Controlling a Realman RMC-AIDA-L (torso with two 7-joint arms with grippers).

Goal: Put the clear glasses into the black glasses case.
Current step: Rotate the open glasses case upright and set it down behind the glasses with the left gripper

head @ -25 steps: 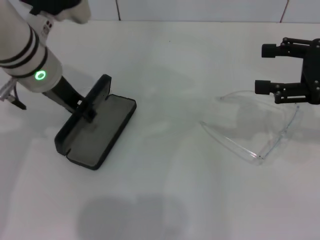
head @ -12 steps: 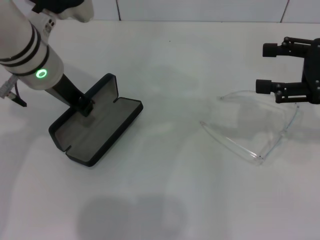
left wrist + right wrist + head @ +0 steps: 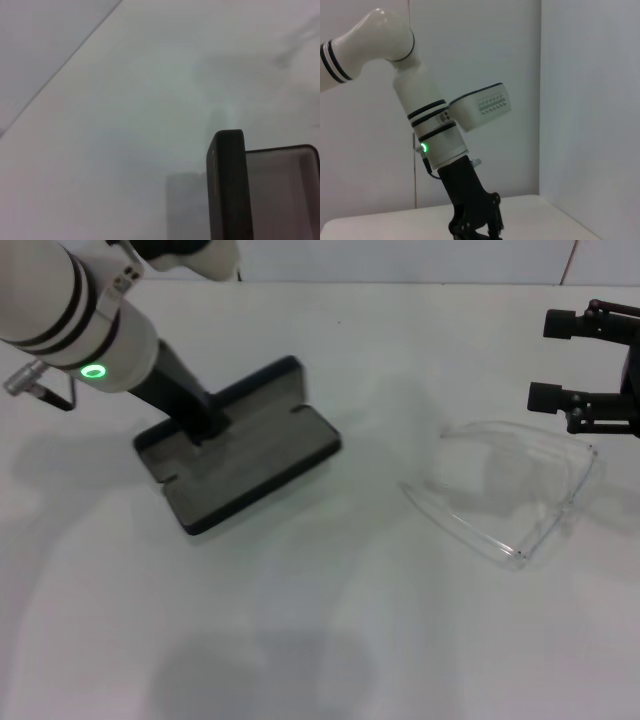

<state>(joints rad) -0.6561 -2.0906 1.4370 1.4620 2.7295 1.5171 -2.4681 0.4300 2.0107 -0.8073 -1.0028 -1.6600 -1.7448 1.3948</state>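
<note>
The black glasses case (image 3: 240,445) is held open above the white surface (image 3: 330,620), its grey lining facing up and its lid raised on the side away from the robot. That leaves the tray free to take something from above. The left pincer (image 3: 205,425) reaches down into the case and is pressed together on its lid's free edge, opposite the hinge, probably to steady the case or set its angle so that its long side suits the glasses. The clear glasses (image 3: 510,495) rest on the surface well to the right of the case, arms unfolded and pointing toward it, not yet picked up. The right pincer (image 3: 560,360) hovers just beyond the far end of the glasses, to the right of the case, its two fingers spread apart with nothing between them, seemingly waiting to come down on the frame.
</note>
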